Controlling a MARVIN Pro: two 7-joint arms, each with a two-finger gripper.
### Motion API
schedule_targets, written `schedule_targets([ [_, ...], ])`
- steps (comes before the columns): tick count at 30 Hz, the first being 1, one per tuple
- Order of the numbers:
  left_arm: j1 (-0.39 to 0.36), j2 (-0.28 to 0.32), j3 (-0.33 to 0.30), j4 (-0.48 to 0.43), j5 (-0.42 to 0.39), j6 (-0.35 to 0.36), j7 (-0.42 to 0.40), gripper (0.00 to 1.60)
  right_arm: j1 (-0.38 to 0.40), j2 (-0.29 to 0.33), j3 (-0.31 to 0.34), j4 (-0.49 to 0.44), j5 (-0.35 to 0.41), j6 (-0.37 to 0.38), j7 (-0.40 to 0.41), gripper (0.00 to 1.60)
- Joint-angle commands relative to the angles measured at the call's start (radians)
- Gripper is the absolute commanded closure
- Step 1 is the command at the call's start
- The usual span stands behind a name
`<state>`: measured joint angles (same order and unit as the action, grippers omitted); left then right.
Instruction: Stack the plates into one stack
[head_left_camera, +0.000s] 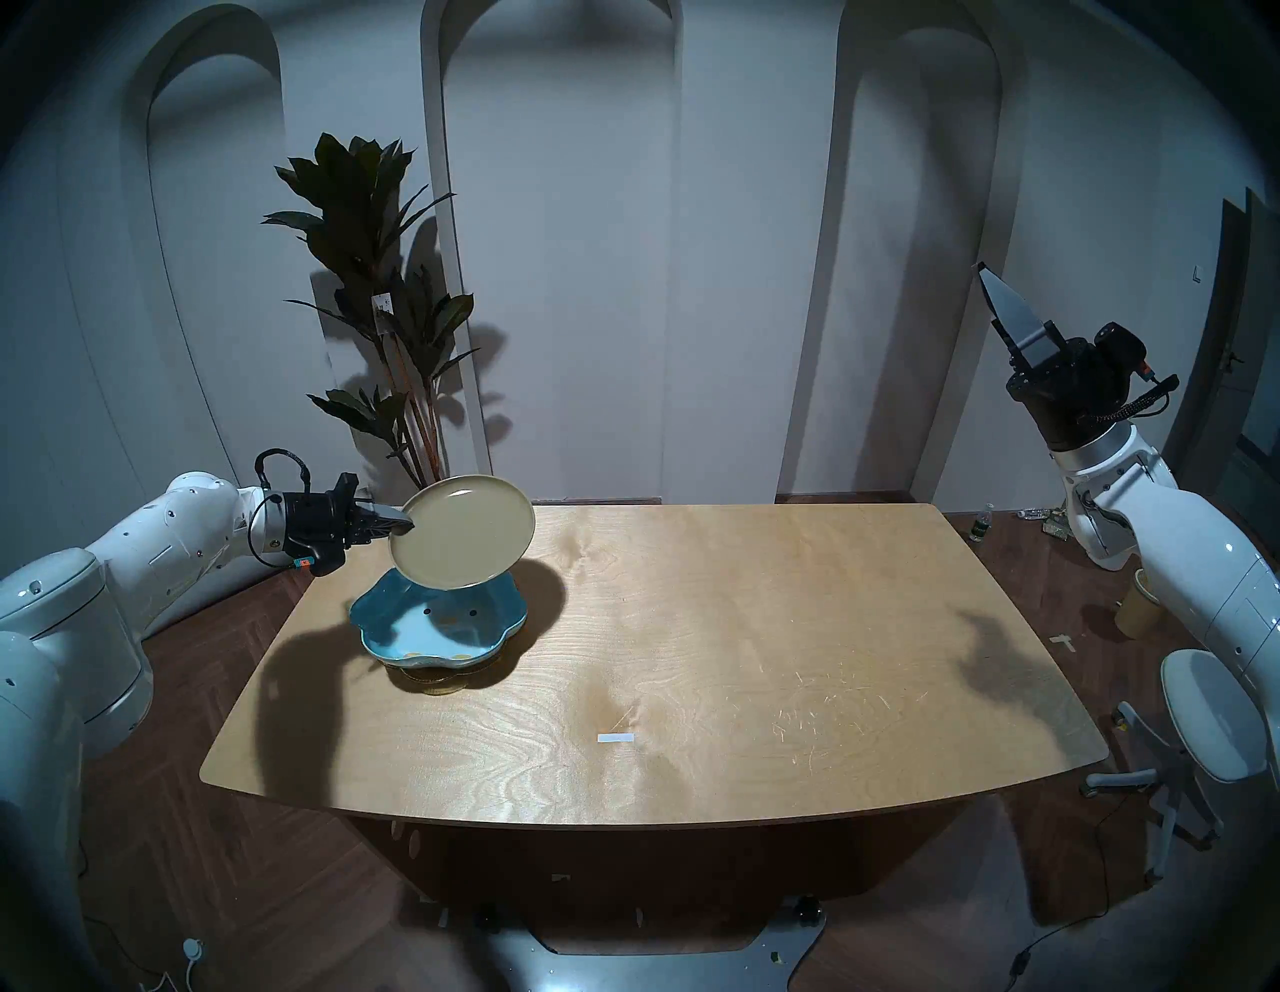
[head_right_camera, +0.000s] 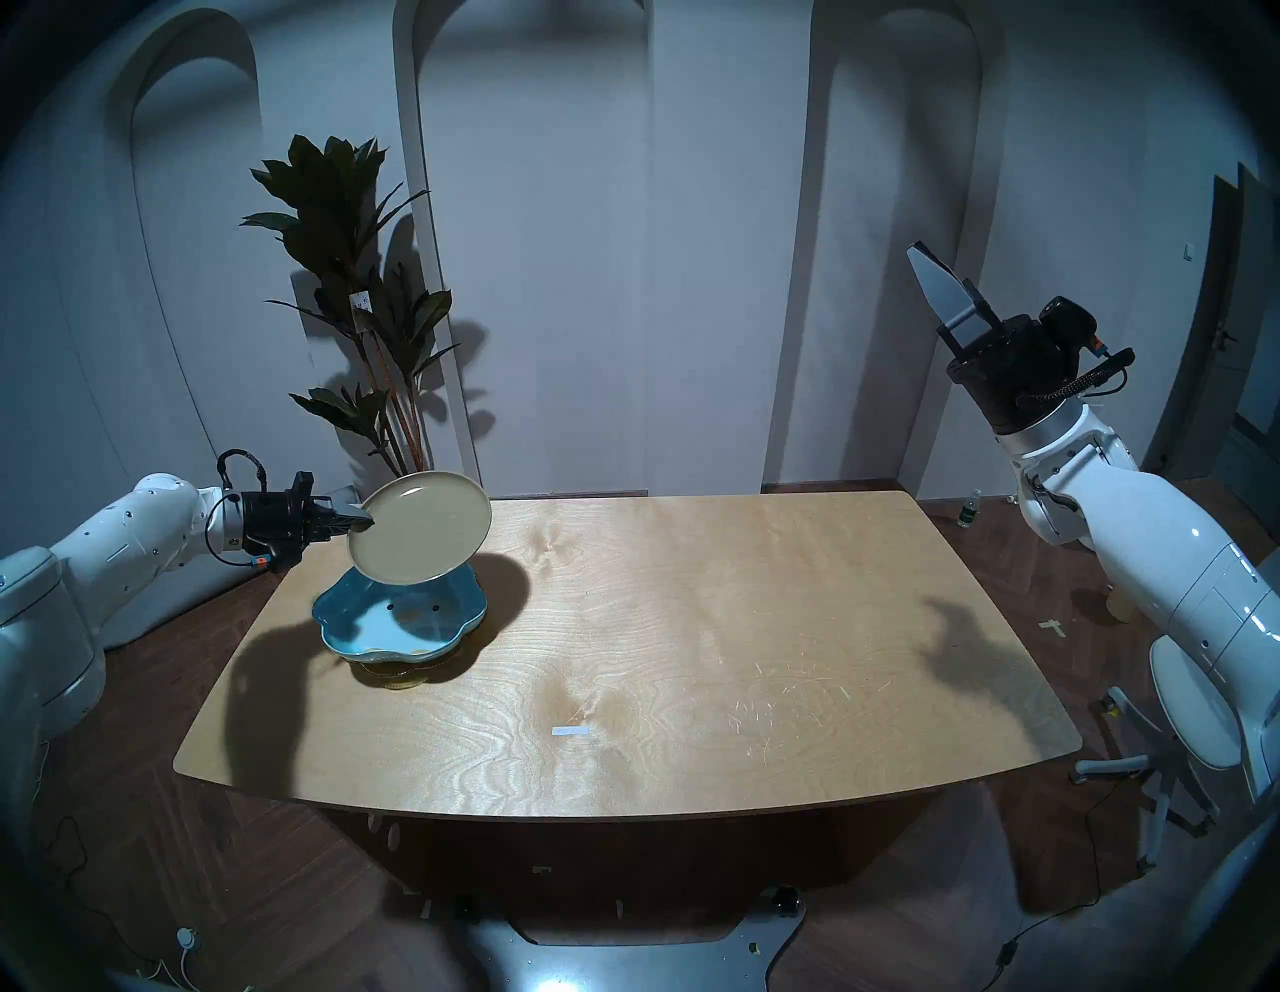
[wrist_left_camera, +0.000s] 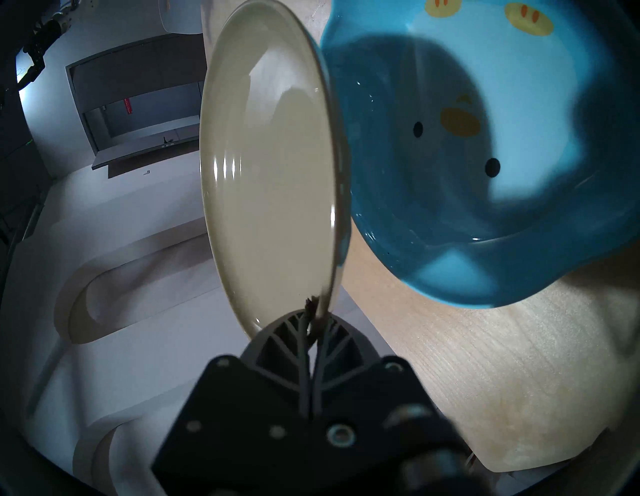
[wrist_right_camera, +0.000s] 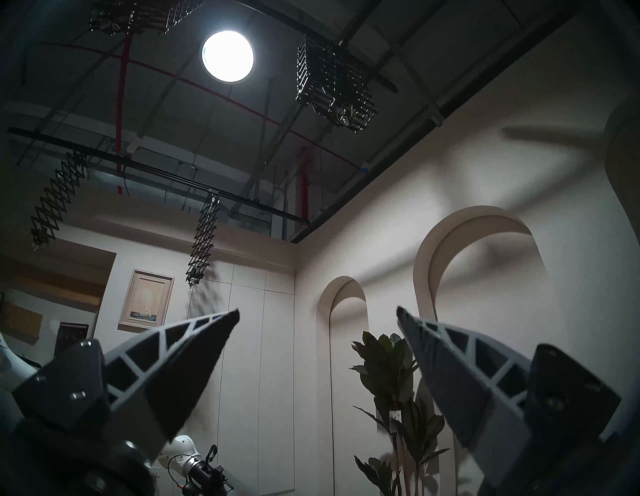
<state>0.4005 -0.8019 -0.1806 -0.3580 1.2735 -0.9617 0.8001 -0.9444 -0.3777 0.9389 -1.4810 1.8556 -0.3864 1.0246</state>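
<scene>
My left gripper (head_left_camera: 405, 524) (wrist_left_camera: 317, 320) is shut on the left rim of a plain round olive-beige plate (head_left_camera: 463, 532) (wrist_left_camera: 270, 180), holding it steeply tilted. Its lower edge hangs just over the far rim of a sky-blue lobed plate with a penguin face (head_left_camera: 443, 623) (wrist_left_camera: 467, 156). Whether they touch I cannot tell. The blue plate rests on an amber glass plate (head_left_camera: 433, 680), of which only the front edge shows. My right gripper (head_left_camera: 992, 285) (wrist_right_camera: 318, 313) is open and empty, raised high beyond the table's right end, pointing up.
The stack sits at the far left of a wooden table (head_left_camera: 692, 658). A small white strip (head_left_camera: 616, 738) lies near the table's front middle. A potted plant (head_left_camera: 377, 291) stands behind the far left corner. A white stool (head_left_camera: 1212, 720) stands by the right edge.
</scene>
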Motion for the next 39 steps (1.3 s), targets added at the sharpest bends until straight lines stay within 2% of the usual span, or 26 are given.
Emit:
schedule_targets([
  [1,-0.023,-0.019,0.013,0.021,-0.042,0.002,0.025,1.6,0.051,0.0,0.021,0.005,0.0,0.038,-0.003,0.0],
  [17,-0.042,-0.051,0.079,0.093,-0.049,0.002,0.02,1.6,0.079,0.012,0.025,-0.014,-0.021,0.089,-0.035,0.0],
  [26,-0.067,-0.026,0.111,0.096,-0.042,0.002,0.041,1.6,0.116,-0.015,0.024,-0.008,-0.036,0.131,-0.064,0.0],
  [33,-0.054,0.0,0.136,0.092,-0.043,0.002,0.072,1.6,0.166,-0.047,0.023,0.013,-0.06,0.174,-0.091,0.0],
  [39,-0.042,0.025,0.164,0.094,-0.042,0.002,0.102,1.6,0.169,-0.053,0.022,0.045,-0.074,0.197,-0.073,0.0],
])
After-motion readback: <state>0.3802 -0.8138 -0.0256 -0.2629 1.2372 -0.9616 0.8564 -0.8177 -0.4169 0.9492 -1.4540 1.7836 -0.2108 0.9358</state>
